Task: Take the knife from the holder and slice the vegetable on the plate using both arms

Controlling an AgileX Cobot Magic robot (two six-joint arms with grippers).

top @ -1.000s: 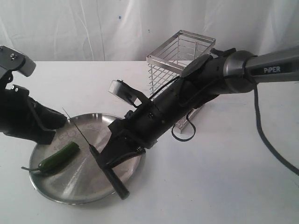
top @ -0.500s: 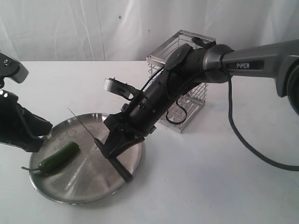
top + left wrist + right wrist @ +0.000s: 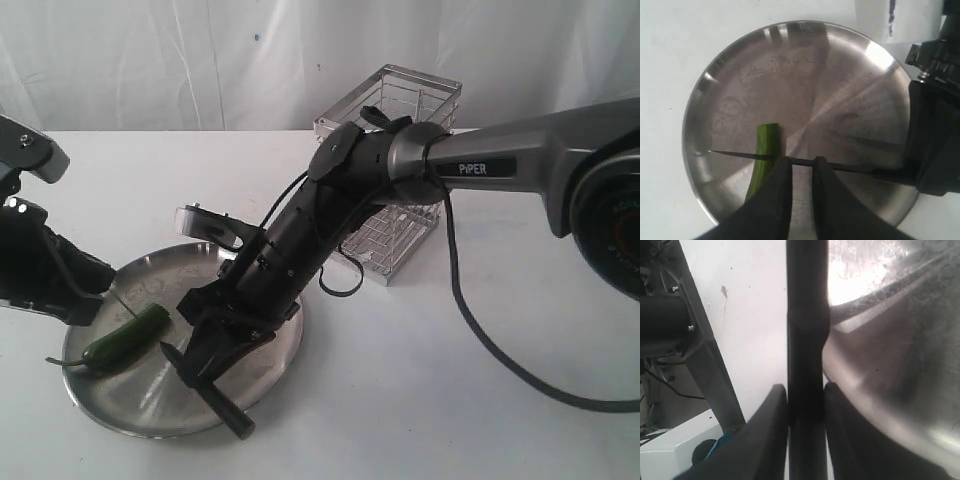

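Slicing is in hand: the knife [image 3: 218, 398] is clamped by its handle in the right claw [image 3: 208, 362], blade over the pepper [image 3: 125, 340] on the plate [image 3: 140, 395]. The left claw [image 3: 801, 162] is held narrowly parted and empty. A downward press is likely needed next.

R arm [image 3: 470, 165] angled down, R hand [image 3: 806, 392] clamped; L hand [image 3: 801, 162] slightly parted.

Bright, even light w/ strong glare on plate [image 3: 875, 55].
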